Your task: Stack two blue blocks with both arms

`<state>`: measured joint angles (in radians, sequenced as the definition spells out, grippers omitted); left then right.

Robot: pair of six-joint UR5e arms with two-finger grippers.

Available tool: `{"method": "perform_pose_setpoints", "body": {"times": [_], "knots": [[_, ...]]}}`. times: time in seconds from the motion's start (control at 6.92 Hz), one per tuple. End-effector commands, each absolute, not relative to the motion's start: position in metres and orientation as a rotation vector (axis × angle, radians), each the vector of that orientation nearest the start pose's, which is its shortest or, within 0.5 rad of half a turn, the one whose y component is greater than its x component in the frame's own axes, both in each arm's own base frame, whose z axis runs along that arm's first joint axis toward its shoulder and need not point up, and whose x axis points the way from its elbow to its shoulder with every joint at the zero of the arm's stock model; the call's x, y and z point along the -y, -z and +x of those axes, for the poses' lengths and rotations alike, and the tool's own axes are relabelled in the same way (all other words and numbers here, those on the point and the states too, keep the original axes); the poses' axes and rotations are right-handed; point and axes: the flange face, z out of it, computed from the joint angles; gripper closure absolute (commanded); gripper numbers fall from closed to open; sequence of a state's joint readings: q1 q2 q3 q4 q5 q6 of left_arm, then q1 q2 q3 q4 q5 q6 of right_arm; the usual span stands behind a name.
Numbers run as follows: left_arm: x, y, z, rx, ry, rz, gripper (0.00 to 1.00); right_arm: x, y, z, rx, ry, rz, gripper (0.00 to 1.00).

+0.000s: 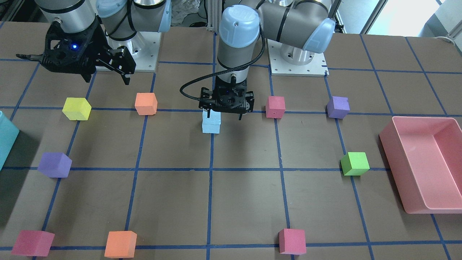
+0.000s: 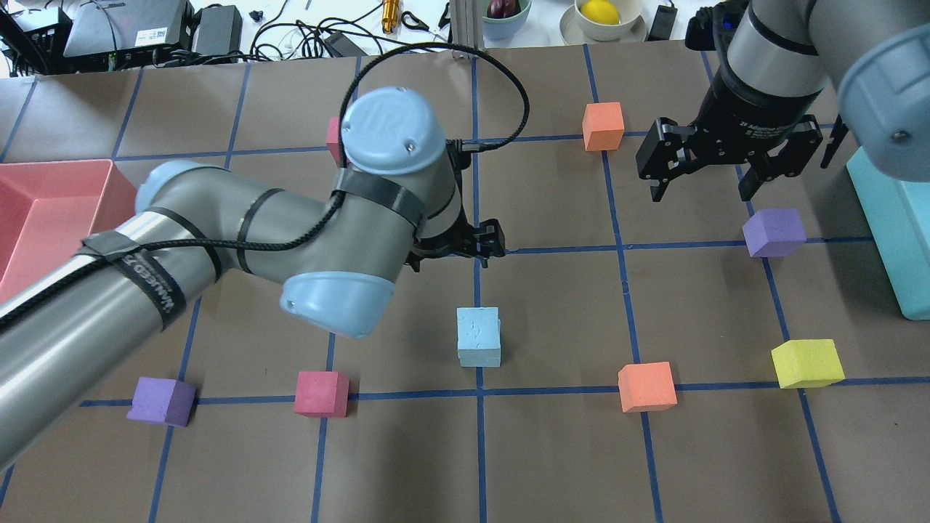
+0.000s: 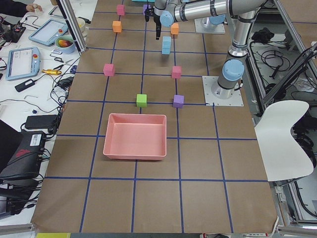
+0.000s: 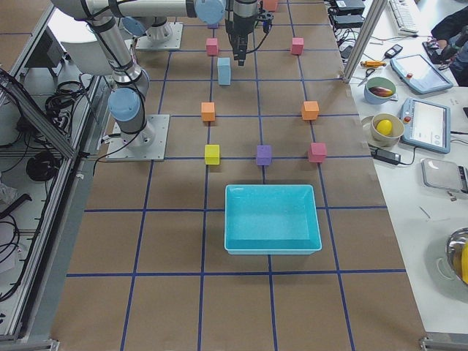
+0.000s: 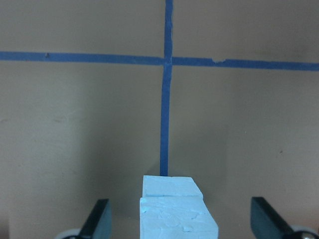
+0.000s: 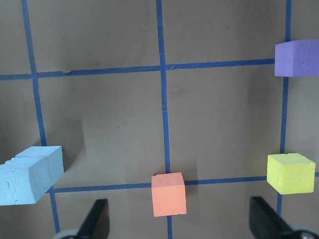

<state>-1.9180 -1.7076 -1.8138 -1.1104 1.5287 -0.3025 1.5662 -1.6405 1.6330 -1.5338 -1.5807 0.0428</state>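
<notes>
The two pale blue blocks stand stacked at the table's middle, the upper blue block point(image 1: 212, 116) on the lower blue block point(image 1: 211, 128), slightly offset. The stack also shows in the overhead view point(image 2: 479, 335) and the left wrist view point(image 5: 177, 219). My left gripper point(image 1: 223, 113) hangs just over the stack, open, its fingers point(image 5: 97, 221) wide on either side and apart from the blocks. My right gripper point(image 2: 701, 190) is open and empty, raised over the far right part of the table. It sees the stack at its lower left point(image 6: 30, 174).
A yellow cube point(image 1: 76, 108), two orange cubes point(image 1: 146, 103), three pink cubes point(image 1: 275, 107), two purple cubes point(image 1: 338, 107) point(image 1: 55, 164) and a green cube point(image 1: 355, 163) ring the stack. A pink bin point(image 1: 391, 169) and a teal bin point(image 1: 5, 139) stand at the table's ends.
</notes>
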Motion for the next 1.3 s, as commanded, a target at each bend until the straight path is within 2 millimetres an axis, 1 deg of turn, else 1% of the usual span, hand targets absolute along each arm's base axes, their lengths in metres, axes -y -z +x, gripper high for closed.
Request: {"method": "perform_pose_setpoints", "body": {"times": [0.0, 0.14, 0.29, 0.43, 0.58, 0.72, 1.01, 1.16], "knots": [[0.486, -0.407, -0.214, -3.184, 0.036, 0.138, 0.00, 0.460, -0.487, 0.130, -3.152, -0.046, 0.072, 0.00], [0.501, -0.433, -0.175, -3.184, -0.024, 0.093, 0.00, 0.460, -0.487, 0.130, -3.152, -0.043, 0.072, 0.00], [0.506, -0.466, -0.159, -3.173, -0.043, 0.159, 0.00, 0.460, -0.486, 0.130, -3.152, -0.046, 0.072, 0.00], [0.511, -0.496, -0.145, -3.170, -0.020, 0.163, 0.00, 0.460, -0.487, 0.130, -3.153, -0.043, 0.070, 0.00], [0.512, -0.496, -0.137, -3.165, -0.039, 0.184, 0.00, 0.460, -0.487, 0.130, -3.152, -0.043, 0.072, 0.00], [0.515, -0.498, -0.130, -3.163, -0.016, 0.235, 0.00, 0.460, -0.487, 0.130, -3.152, -0.043, 0.070, 0.00], [0.515, -0.504, -0.129, -3.159, 0.006, 0.235, 0.00, 0.460, -0.487, 0.131, -3.152, -0.043, 0.070, 0.00], [0.507, -0.505, -0.133, -3.158, 0.004, 0.247, 0.00, 0.460, -0.486, 0.130, -3.153, -0.046, 0.072, 0.00]]}}
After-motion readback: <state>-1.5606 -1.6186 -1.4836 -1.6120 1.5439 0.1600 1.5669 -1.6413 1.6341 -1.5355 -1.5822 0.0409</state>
